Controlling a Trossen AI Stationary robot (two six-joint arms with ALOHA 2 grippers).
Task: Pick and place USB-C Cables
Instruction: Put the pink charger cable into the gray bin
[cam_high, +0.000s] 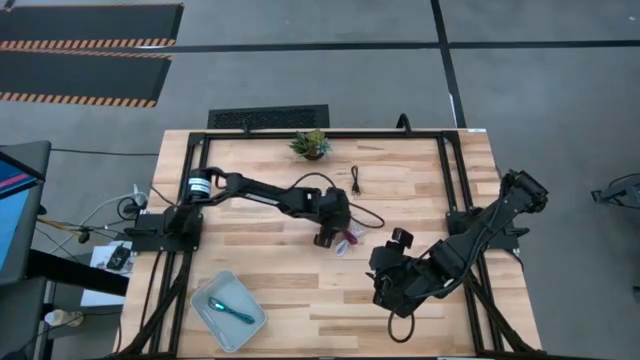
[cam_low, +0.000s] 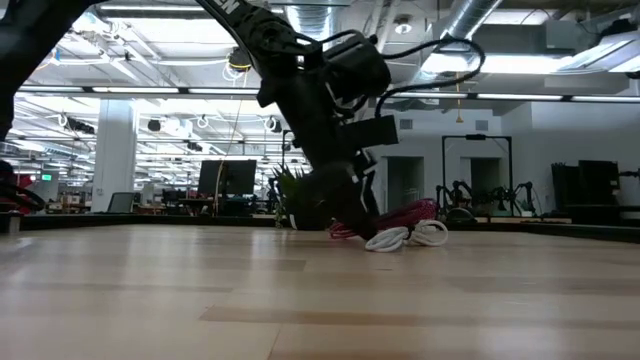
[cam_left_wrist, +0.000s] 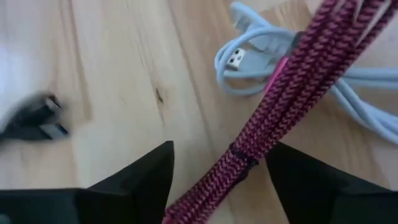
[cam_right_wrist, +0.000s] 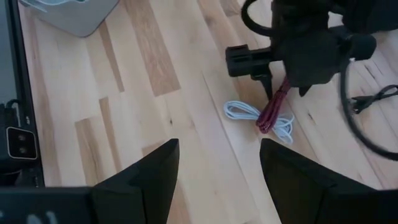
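My left gripper (cam_left_wrist: 217, 180) is open, low over the table's middle (cam_high: 333, 240). Its fingers stand on either side of the dark red braided cable (cam_left_wrist: 261, 134) without touching it. That bundle lies across the white cable (cam_left_wrist: 261, 68), and both rest on the wood (cam_low: 400, 225). The black cable (cam_high: 356, 180) lies farther toward the far edge, its plugs (cam_left_wrist: 34, 121) showing in the left wrist view. The teal cable (cam_high: 232, 308) lies in the grey tray (cam_high: 205, 322). My right gripper (cam_right_wrist: 217, 183) is open and waits above the table toward its right near side (cam_high: 385, 288).
A small potted plant (cam_high: 311, 144) stands at the far edge. The grey tray sits near the left near corner. Black frame rails (cam_high: 445, 175) run along the table's sides. Bare wood lies between the tray and the cables.
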